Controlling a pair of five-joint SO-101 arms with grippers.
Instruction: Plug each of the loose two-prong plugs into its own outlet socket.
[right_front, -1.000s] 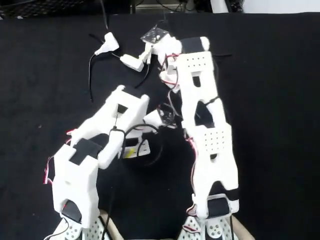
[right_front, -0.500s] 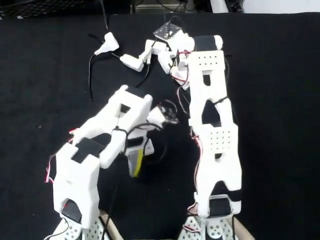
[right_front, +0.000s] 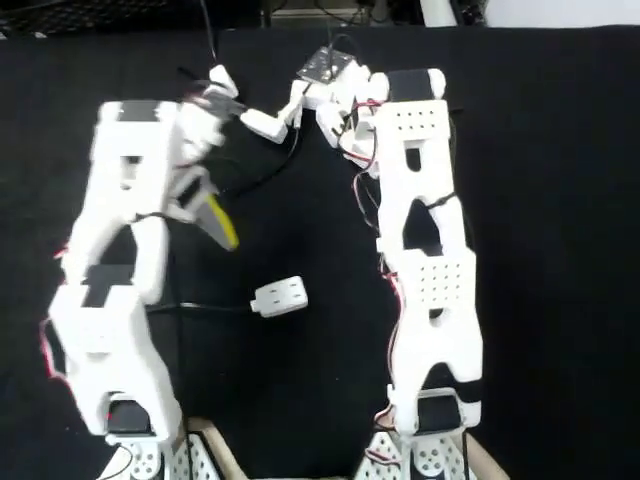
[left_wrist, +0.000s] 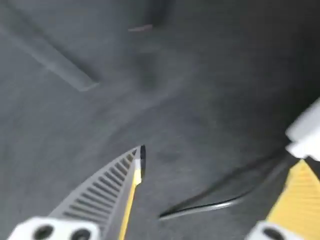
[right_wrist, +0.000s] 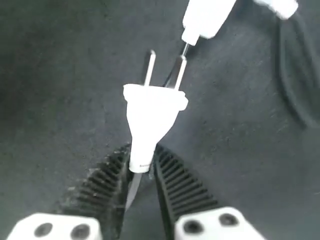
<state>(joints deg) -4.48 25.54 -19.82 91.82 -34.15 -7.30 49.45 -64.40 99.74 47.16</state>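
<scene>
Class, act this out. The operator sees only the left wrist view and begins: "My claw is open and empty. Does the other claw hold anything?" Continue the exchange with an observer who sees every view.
Observer: Yes. The right claw is shut on a white two-prong plug, gripped by its cord end.
Operator: Where do the prongs point?
Observer: At a white connector. One prong is close to its tip, but I cannot tell whether they touch.
Operator: Is any socket free?
Observer: A white outlet socket lies on the black table between the two arms, on a black cable, apart from both claws.
</scene>
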